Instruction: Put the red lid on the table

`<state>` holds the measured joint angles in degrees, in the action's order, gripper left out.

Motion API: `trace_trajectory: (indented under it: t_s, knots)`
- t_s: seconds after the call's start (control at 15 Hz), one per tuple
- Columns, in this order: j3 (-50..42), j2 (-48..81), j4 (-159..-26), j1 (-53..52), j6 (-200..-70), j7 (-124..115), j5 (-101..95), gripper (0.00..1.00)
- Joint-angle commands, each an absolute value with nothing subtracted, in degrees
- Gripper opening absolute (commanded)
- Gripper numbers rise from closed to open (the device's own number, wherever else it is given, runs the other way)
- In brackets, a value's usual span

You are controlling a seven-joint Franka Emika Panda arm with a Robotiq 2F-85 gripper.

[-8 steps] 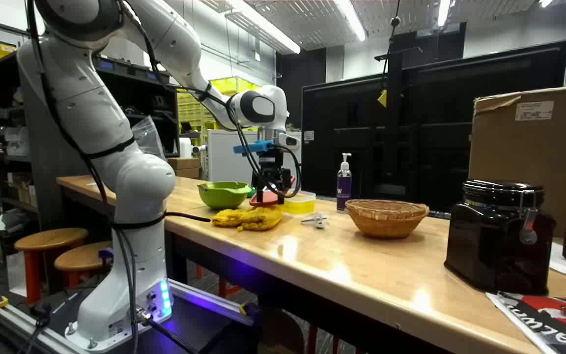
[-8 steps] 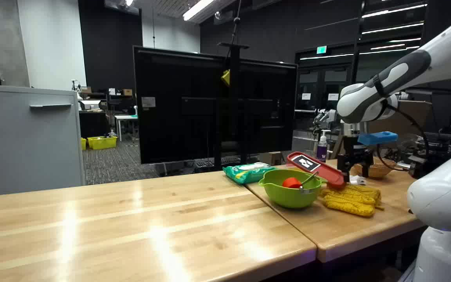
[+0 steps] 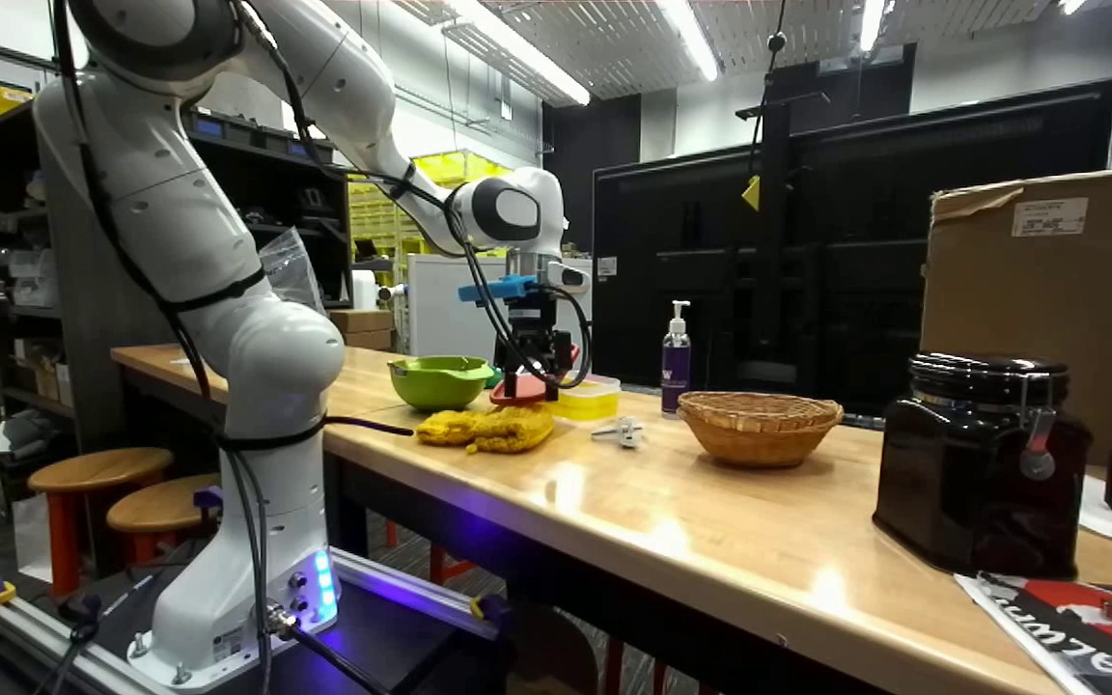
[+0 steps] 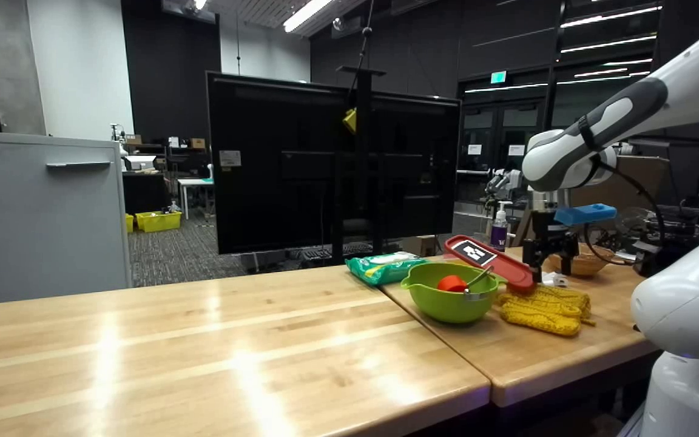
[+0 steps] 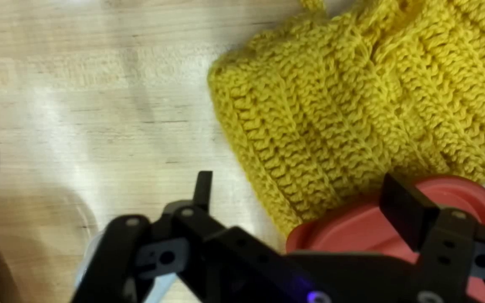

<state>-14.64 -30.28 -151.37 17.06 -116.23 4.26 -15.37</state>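
In an exterior view the red lid [image 4: 492, 264], long with rounded ends and a black-and-white label, lies tilted. Its low end meets the yellow knitted cloth [image 4: 547, 309] on the wooden table [image 4: 234, 346]; what holds up its raised end is hidden. My gripper [image 4: 550, 271] points down at that low end. In the wrist view the gripper [image 5: 296, 189] has its jaws wide apart, nothing squeezed between them. One fingertip overlaps the red lid [image 5: 356, 231], whether touching I cannot tell; the opposite one is over bare wood. The gripper body covers much of the lid.
Close by stand a green bowl [image 4: 452, 300] holding a red cup, a yellow container [image 3: 590, 400] and a green packet [image 4: 386, 267]. A small white object [image 3: 624, 432], a pump bottle [image 3: 676, 362], a woven basket [image 3: 759, 430] and a dark jar [image 3: 981, 473] are farther along.
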Motion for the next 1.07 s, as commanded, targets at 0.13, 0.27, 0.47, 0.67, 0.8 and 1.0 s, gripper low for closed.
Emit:
trace_trajectory:
  t_s: [0.13, 0.27, 0.47, 0.67, 0.8, 1.0]
  knots:
    - [-14.4, -30.3, -151.3, 17.3, -116.1, 4.4, -15.2, 1.00]
    - [-14.4, -30.3, -151.3, 17.3, -116.1, 4.4, -15.2, 1.00]
    - [-14.4, -30.3, -151.3, 17.3, -116.1, 4.4, -15.2, 1.00]
    - [-14.4, -30.3, -151.3, 17.3, -116.1, 4.4, -15.2, 1.00]
    - [-14.4, -30.3, -151.3, 17.3, -116.1, 4.4, -15.2, 1.00]
    - [-15.3, -30.4, -151.2, 17.7, -114.9, 5.6, -14.9, 1.00]
